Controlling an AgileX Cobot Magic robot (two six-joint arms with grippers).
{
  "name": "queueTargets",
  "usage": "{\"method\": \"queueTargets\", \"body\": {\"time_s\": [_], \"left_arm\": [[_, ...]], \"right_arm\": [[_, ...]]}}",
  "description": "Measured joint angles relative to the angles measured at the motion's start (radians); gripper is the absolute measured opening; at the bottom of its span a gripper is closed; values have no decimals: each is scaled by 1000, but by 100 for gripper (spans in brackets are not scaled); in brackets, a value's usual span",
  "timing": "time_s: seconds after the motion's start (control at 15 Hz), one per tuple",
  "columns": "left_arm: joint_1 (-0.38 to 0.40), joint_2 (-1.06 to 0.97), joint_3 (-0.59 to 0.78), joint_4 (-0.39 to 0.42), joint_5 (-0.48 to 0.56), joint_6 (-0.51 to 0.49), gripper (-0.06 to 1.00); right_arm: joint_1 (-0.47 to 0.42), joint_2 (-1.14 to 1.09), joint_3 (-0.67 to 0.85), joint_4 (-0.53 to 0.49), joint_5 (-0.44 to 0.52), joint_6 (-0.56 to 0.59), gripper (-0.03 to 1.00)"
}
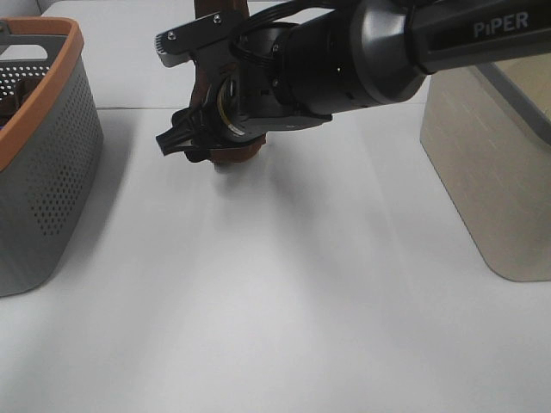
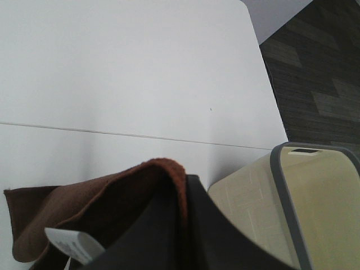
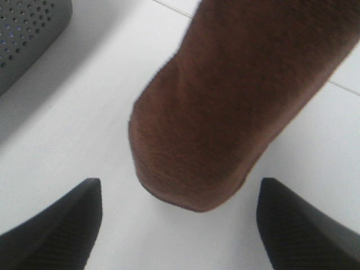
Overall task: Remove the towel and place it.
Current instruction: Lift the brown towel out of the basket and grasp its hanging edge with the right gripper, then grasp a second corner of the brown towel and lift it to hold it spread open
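The dark brown towel (image 1: 236,157) hangs down from above the top of the exterior high view, its lower end just over the white table. In the left wrist view the towel (image 2: 112,208) with its white tag (image 2: 73,244) drapes over my left gripper (image 2: 183,230), which looks shut on it. The left gripper itself is out of the exterior high view. My right gripper (image 1: 170,142) reaches across from the right and is open. In the right wrist view its two fingertips (image 3: 56,225) stand either side of the towel's hanging end (image 3: 225,112), not touching it.
A grey perforated basket with an orange rim (image 1: 52,172) stands at the left and shows in the right wrist view (image 3: 28,34). A beige bin with a grey rim (image 1: 491,172) stands at the right (image 2: 315,214). The table's far edge meets dark floor (image 2: 315,67).
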Motion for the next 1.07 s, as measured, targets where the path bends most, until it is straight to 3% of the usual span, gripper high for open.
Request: {"method": "queueTargets", "body": {"time_s": [0.27, 0.47, 0.53, 0.73, 1.07], "left_arm": [[0, 0, 0, 8, -7, 52, 1], [0, 0, 0, 13, -35, 52, 1], [0, 0, 0, 13, -47, 52, 1], [0, 0, 0, 14, -52, 52, 1], [0, 0, 0, -10, -52, 56, 1]], "right_arm": [[26, 0, 0, 172, 89, -118, 73], [104, 0, 0, 165, 96, -184, 73], [144, 1, 0, 119, 111, -190, 73], [208, 53, -1, -143, 192, -157, 73], [208, 150, -1, -567, 326, 132, 73]]}}
